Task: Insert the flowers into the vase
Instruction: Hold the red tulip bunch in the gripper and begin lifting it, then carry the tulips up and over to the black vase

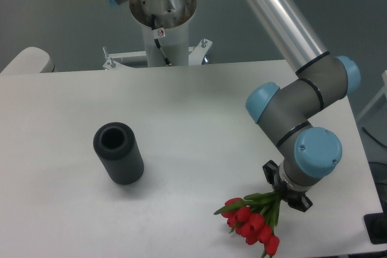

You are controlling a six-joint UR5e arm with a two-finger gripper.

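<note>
Camera view: fingers (280,193) grip green stems of red tulip flowers (254,223); matte, ribbed-rimmed dark cylindrical vase (118,153) stands well apart.

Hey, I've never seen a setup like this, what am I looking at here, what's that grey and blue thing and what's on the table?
The grey and blue thing is a robot arm, jointed like an elbow, filmed by one fixed camera looking down on a white table. At its tip is a gripper; its jaws are hidden, but they seem to hold the stems of a bunch of red tulips, the flowers, low over the table. To the left stands a dark grey tube, the vase, mouth open and empty.
</note>
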